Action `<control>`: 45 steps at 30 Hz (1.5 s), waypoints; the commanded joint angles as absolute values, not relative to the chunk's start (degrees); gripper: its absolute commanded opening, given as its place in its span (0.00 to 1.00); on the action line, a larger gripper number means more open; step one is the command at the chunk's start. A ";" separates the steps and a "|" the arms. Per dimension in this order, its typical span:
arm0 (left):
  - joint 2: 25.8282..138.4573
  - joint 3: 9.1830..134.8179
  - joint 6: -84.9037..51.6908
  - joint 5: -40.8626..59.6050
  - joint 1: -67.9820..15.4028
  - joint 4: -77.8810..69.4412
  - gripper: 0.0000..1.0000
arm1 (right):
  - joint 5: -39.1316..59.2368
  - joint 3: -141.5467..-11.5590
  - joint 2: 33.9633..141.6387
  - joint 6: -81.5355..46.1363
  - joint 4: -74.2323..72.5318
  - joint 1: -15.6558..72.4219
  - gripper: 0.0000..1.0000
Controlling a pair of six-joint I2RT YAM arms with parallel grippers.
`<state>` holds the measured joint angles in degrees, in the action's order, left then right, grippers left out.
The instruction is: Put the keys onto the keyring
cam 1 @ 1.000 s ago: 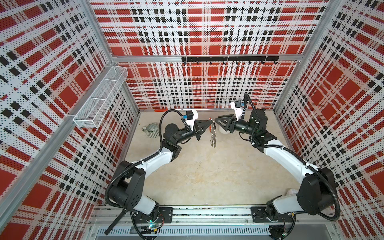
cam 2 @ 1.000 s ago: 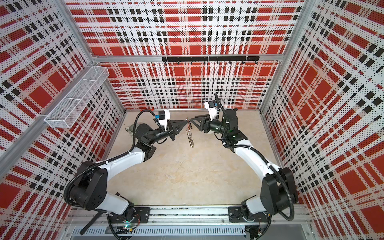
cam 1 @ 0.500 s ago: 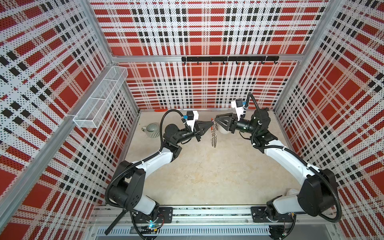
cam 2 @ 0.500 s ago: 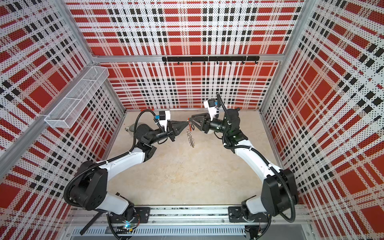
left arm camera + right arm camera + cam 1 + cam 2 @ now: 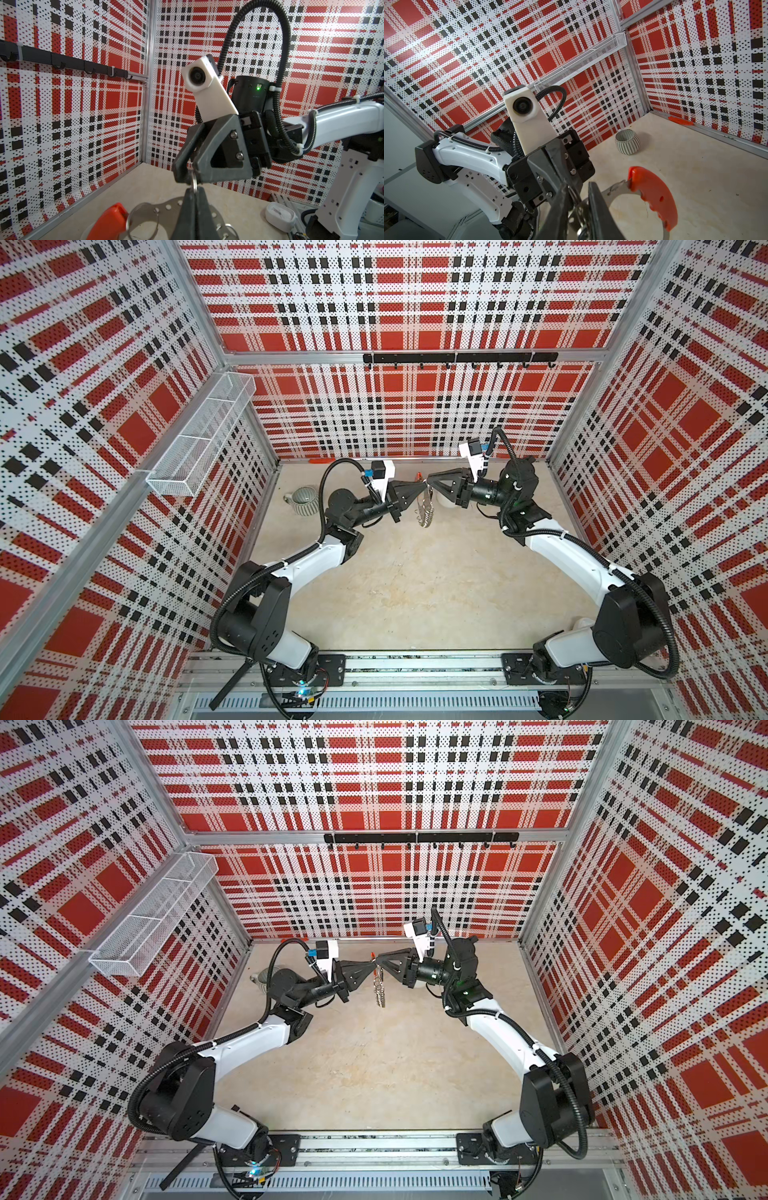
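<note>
The keyring [image 5: 424, 510] hangs edge-on above the back of the table [image 5: 415, 593], pinched tight in the left fingers [image 5: 187, 214]. The right fingers [image 5: 220, 175] are nearly closed around a small wire ring [image 5: 194, 182], though I cannot tell if they grip it. No key is in view, so the threading looks undone.

Grey keyring [image 5: 424, 510], red-orange section, vertical, aloft

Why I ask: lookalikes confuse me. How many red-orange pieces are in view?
2. One is the curved section of the keyring hanging from the left end effector; the other is a small strip lying at the back wall's foot. More could be hidden.
</note>
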<state>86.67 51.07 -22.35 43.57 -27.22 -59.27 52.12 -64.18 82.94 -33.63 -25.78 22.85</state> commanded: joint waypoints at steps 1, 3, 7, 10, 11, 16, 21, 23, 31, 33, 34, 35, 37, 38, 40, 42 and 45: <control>86.56 50.53 -25.13 45.24 -27.06 -66.90 0.00 | 52.12 -63.21 82.40 -33.29 -26.66 23.20 0.21; 86.49 50.31 -25.15 45.25 -26.96 -66.90 0.00 | 52.12 -63.22 82.44 -33.25 -26.73 23.20 0.22; 86.48 50.18 -25.31 45.12 -27.05 -66.98 0.00 | 52.47 -63.61 82.61 -33.45 -26.81 23.47 0.22; 86.40 50.16 -25.31 45.07 -27.02 -67.07 0.00 | 52.55 -63.72 82.95 -33.46 -26.93 23.77 0.23; 86.40 50.19 -25.31 45.08 -27.01 -67.06 0.00 | 52.47 -63.61 83.04 -33.49 -26.98 23.86 0.23; 86.12 50.11 -25.27 44.94 -26.95 -67.06 0.00 | 52.53 -63.45 82.93 -33.47 -26.94 24.05 0.26; 86.02 49.94 -25.22 45.00 -27.01 -67.15 0.00 | 52.30 -63.54 82.77 -33.10 -26.55 24.03 0.32; 86.04 49.92 -25.22 45.05 -26.91 -67.19 0.00 | 52.21 -63.48 82.84 -32.98 -26.46 24.00 0.35; 86.04 49.70 -25.22 44.98 -26.93 -67.38 0.00 | 52.59 -63.61 82.96 -32.87 -26.41 24.01 0.32; 86.13 49.74 -25.22 44.98 -26.91 -67.38 0.00 | 53.12 -63.75 83.10 -32.80 -26.30 24.05 0.30; 86.17 49.67 -25.22 44.98 -26.86 -67.44 0.00 | 53.42 -63.75 83.23 -32.83 -26.37 24.08 0.29; 86.21 49.66 -25.31 44.92 -26.86 -67.46 0.00 | 53.72 -63.80 83.32 -33.01 -26.45 24.03 0.29; 86.26 49.81 -25.36 44.82 -26.84 -67.53 0.00 | 54.03 -63.74 83.32 -33.05 -26.65 24.14 0.29; 86.32 49.79 -25.44 44.66 -26.73 -67.50 0.00 | 54.12 -63.72 83.23 -33.09 -26.63 24.15 0.29; 86.40 49.88 -25.64 44.57 -26.78 -67.68 0.00 | 53.80 -63.55 83.07 -32.76 -26.47 24.17 0.32; 86.46 49.88 -26.05 44.60 -26.70 -68.05 0.00 | 53.63 -63.48 82.98 -32.42 -26.07 24.12 0.34; 86.49 49.78 -26.54 44.66 -26.61 -68.72 0.00 | 53.62 -63.47 82.85 -32.17 -25.88 24.17 0.37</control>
